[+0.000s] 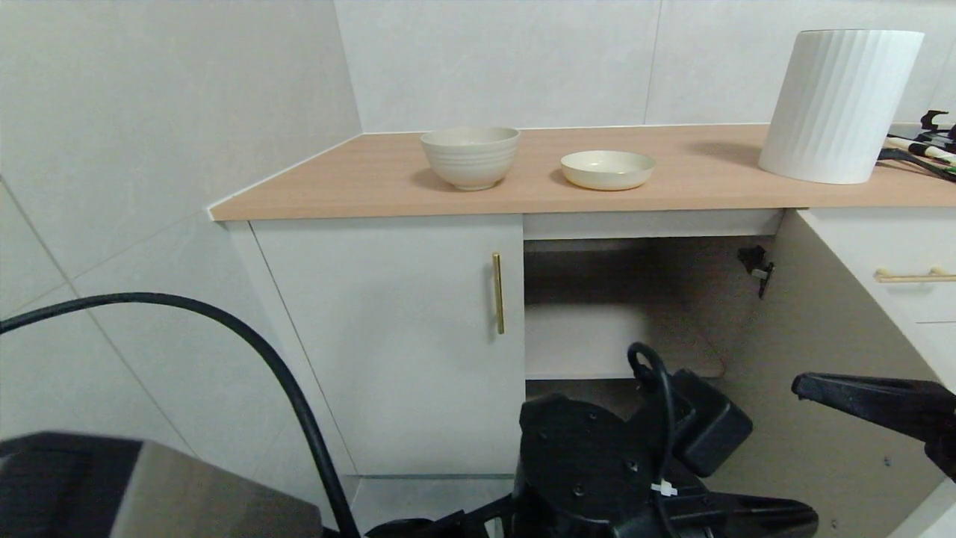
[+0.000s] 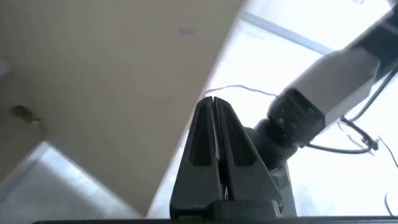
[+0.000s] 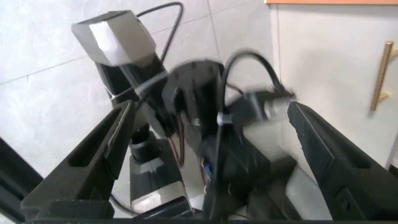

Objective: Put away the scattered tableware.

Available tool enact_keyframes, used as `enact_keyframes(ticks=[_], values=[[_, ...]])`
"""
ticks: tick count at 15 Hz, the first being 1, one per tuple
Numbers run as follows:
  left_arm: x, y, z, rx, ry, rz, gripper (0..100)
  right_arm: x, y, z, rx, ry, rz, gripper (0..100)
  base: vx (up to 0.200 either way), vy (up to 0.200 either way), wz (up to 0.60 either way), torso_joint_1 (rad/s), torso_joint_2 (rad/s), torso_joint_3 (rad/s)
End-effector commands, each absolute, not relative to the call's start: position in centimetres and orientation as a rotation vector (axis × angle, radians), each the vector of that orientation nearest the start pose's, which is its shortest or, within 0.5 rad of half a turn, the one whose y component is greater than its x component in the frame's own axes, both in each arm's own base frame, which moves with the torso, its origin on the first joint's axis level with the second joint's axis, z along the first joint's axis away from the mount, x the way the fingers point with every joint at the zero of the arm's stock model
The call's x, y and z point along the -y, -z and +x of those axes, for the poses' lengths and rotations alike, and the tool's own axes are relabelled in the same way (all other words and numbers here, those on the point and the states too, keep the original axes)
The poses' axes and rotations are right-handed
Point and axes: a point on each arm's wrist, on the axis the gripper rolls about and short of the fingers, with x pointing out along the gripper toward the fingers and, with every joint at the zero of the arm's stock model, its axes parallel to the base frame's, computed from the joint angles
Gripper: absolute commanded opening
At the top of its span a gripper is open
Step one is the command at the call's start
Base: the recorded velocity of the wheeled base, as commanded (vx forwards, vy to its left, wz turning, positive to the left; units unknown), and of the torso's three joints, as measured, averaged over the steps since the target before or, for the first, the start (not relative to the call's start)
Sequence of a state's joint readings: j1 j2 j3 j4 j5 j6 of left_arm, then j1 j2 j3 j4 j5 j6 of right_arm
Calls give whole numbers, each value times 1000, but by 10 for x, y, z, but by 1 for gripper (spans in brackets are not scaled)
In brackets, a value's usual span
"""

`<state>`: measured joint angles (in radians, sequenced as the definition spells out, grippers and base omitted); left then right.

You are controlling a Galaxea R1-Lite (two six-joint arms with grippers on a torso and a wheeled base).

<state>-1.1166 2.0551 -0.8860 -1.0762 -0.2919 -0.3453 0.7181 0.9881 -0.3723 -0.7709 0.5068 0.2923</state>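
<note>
**Bowl and dish on the counter, both grippers low by the open cabinet**

Bowl (image 1: 470,155): pale, ribbed, upright on the wooden countertop (image 1: 336,187), towards its left end and near the corner of the tiled walls. Nothing can be seen inside it from this angle.

Shallow dish (image 1: 607,169): cream, upright, just to the right of the bowl and not touching it. Both sit above the cabinet front.

Further right on the same top is a tall ribbed white container (image 1: 840,104), well apart from the dish. Dark-handled utensils (image 1: 922,149) lie beyond it at the edge of the head view; too small to sort.

Below the counter the left cabinet door (image 1: 388,336) is closed, with a vertical brass handle (image 1: 498,293). The compartment (image 1: 620,276) beside it, under the dish, stands open and has a white shelf (image 1: 590,340) inside. Its open door (image 1: 821,336) is swung out to the right. A drawer (image 1: 896,246) with a brass pull sits right of that. A black cable (image 1: 224,329) arcs across the lower left.

Left gripper (image 2: 213,106): jaws clenched together, nothing between them, set low in front of a pale panel and light floor.

Right gripper (image 3: 210,107): jaws spread wide and grasping nothing. One of its fingers (image 1: 874,400) shows low at the right, in front of the open door. It is far below the tableware.
</note>
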Motion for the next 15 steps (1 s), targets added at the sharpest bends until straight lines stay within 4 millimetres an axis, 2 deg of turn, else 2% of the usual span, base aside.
enact_keyframes(ticks=[1,3,5,7,8,9,10,11,12,13,14,15], values=[[306,-135,188,-311,1260,-271,0,-91,-223,89,-46,-1224,270,100,0,0,0,0,0,0],[266,-139,217,-296,1129,-283,0,-95,-216,103,-100,-1176,263,100,0,0,0,0,0,0],[229,-152,226,-256,1037,-295,0,-100,-213,111,-127,-1165,261,100,0,0,0,0,0,0],[188,-167,223,-207,954,-294,0,-112,-213,126,-164,-1153,258,100,0,0,0,0,0,0],[167,-169,221,-181,900,-261,0,-123,-203,143,-230,-1109,249,100,0,0,0,0,0,0],[155,-169,219,-167,871,-237,0,-129,-202,157,-248,-1064,249,100,0,0,0,0,0,0],[135,-172,214,-138,819,-210,0,-133,-199,182,-266,-982,232,100,0,0,0,0,0,0],[126,-172,211,-132,794,-196,0,-132,-198,194,-263,-944,206,100,0,0,0,0,0,0],[105,-176,203,-123,735,-180,0,-125,-196,216,-297,-866,136,100,0,0,0,0,0,0],[100,-178,199,-127,719,-179,0,-126,-198,221,-309,-849,122,100,0,0,0,0,0,0],[88,-187,189,-146,686,-173,0,-131,-203,231,-330,-744,100,100,0,0,0,0,0,0],[85,-193,184,-151,683,-151,0,-135,-203,229,-323,-710,87,100,0,0,0,0,0,0]])
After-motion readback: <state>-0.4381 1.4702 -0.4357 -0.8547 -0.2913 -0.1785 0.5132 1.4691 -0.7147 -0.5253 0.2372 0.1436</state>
